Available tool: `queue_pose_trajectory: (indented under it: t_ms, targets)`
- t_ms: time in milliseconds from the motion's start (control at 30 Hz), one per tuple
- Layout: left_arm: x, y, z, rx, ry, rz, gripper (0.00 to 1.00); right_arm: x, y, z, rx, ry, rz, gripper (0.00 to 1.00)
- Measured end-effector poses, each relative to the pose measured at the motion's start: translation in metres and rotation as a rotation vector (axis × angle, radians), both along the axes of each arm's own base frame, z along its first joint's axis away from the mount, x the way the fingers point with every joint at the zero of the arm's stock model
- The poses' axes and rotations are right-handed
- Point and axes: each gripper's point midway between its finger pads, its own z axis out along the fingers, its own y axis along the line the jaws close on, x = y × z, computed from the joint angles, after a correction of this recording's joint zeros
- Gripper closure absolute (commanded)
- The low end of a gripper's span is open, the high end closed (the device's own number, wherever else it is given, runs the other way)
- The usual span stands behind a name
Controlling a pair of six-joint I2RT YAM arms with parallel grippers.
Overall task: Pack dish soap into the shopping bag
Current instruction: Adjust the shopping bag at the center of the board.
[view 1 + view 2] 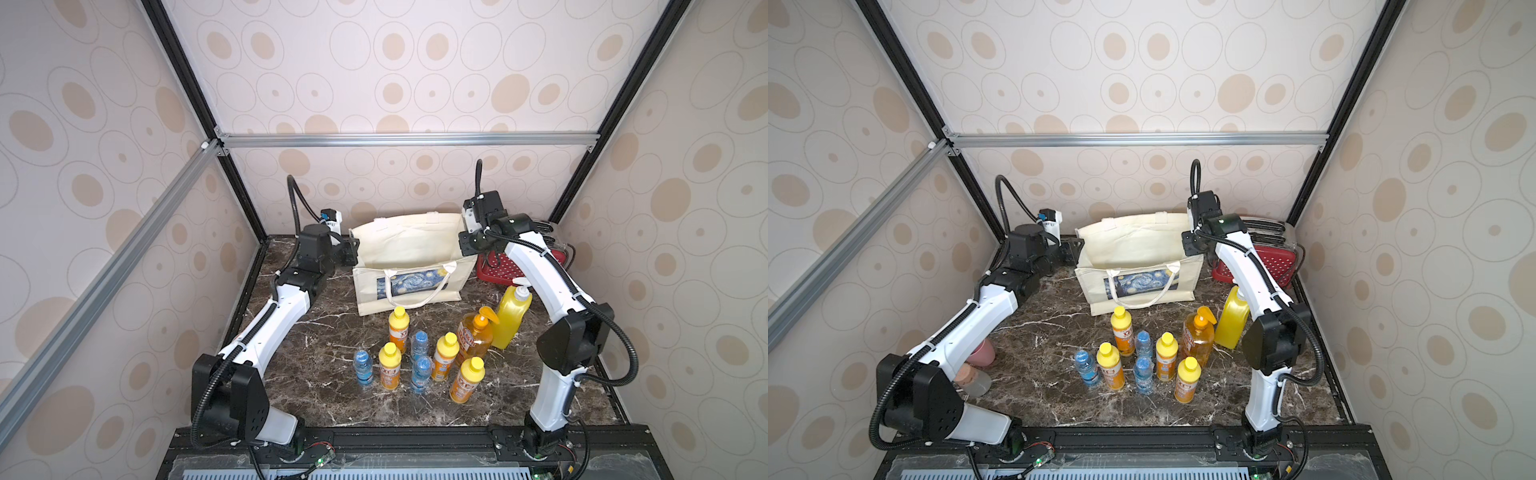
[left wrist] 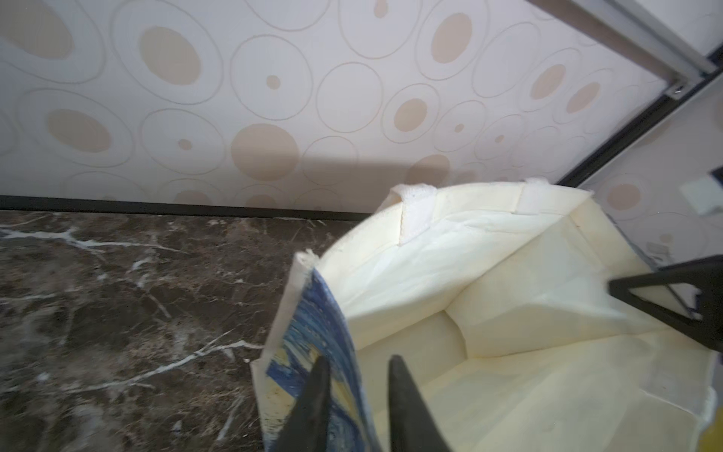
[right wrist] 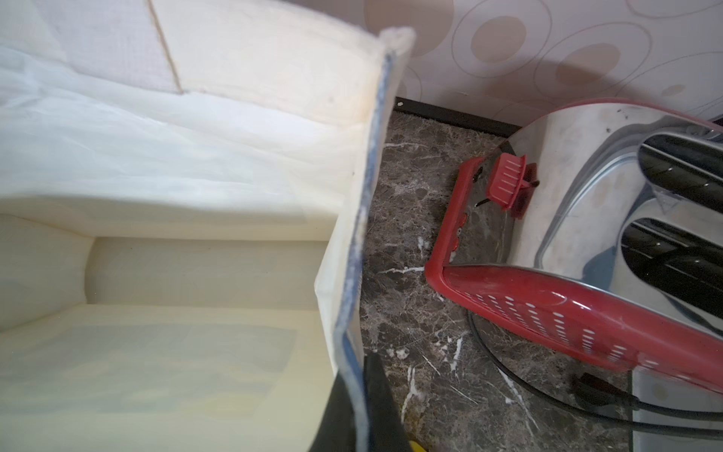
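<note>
In both top views, your shopping bag (image 1: 409, 249) (image 1: 1133, 249) stood open-mouthed at the back of the marble table (image 1: 324, 386), with a red dotted toaster (image 1: 498, 266) near its one end. You had the left end effector (image 1: 352, 249) at one end of the rim and the right end effector (image 1: 467, 244) at the opposite end. The dish soap stood upright on the table in front of the bag. It comprised the big yellow pump bottle (image 1: 509, 318), the amber pump bottle (image 1: 476, 336) just beside it, and four small yellow-capped bottles (image 1: 399, 328) (image 1: 390, 365) (image 1: 445, 357) (image 1: 467, 380). Three blue-capped water bottles (image 1: 363, 368) stood among the small ones.

In the left wrist view, your left end effector (image 2: 360, 358) was released. Its fingers stood apart, astride the bag's (image 2: 508, 274) printed wall, one outside and one inside.

In the right wrist view, your right end effector (image 3: 358, 391) was clenched, grasping the bag's (image 3: 195, 156) end wall by its edge. The toaster (image 3: 567, 313) sat apart from the bag, with bare table (image 3: 410, 313) between them.
</note>
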Motion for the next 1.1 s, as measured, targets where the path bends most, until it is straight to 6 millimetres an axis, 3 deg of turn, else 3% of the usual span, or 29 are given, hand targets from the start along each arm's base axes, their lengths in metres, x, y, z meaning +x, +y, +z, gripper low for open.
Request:
queue_pose_trajectory:
  t_ms: [167,300,433,500,667,800,900,933,967,1033,1100]
  targets:
    - [0.017,0.001,0.001,0.000,0.073,0.005,0.34,-0.009,0.001,-0.003,0.033,-0.003,0.004,0.99]
    - [0.019,-0.004,-0.010,0.011,0.155,-0.017,0.18,-0.008,0.003,-0.003,0.046,-0.014,0.005,0.97]
    - [0.017,-0.009,-0.010,0.019,0.219,-0.040,0.15,-0.008,0.004,-0.003,0.054,-0.017,0.007,0.93]
    - [0.017,-0.013,-0.003,0.031,0.234,-0.051,0.18,-0.008,0.004,-0.003,0.058,-0.018,0.007,0.89]
    - [0.019,-0.024,0.012,0.088,0.259,-0.084,0.41,-0.008,0.006,-0.002,0.067,-0.021,0.014,0.83]
    - [0.024,-0.033,-0.001,0.130,0.310,-0.115,0.65,-0.009,0.006,-0.001,0.064,-0.021,0.017,0.79]
    - [0.023,-0.036,-0.022,0.156,0.371,-0.130,0.71,-0.010,0.006,-0.001,0.059,-0.018,0.022,0.75]
    - [0.024,-0.036,-0.026,0.164,0.383,-0.133,0.70,-0.010,0.006,-0.001,0.057,-0.017,0.023,0.74]
    - [0.024,-0.036,-0.027,0.167,0.389,-0.135,0.61,-0.010,0.006,-0.002,0.054,-0.017,0.026,0.73]
    - [0.025,-0.036,-0.026,0.179,0.394,-0.140,0.33,-0.011,0.005,-0.002,0.051,-0.016,0.029,0.73]
    - [0.024,-0.033,-0.023,0.191,0.397,-0.136,0.21,-0.012,0.005,-0.002,0.049,-0.013,0.030,0.72]
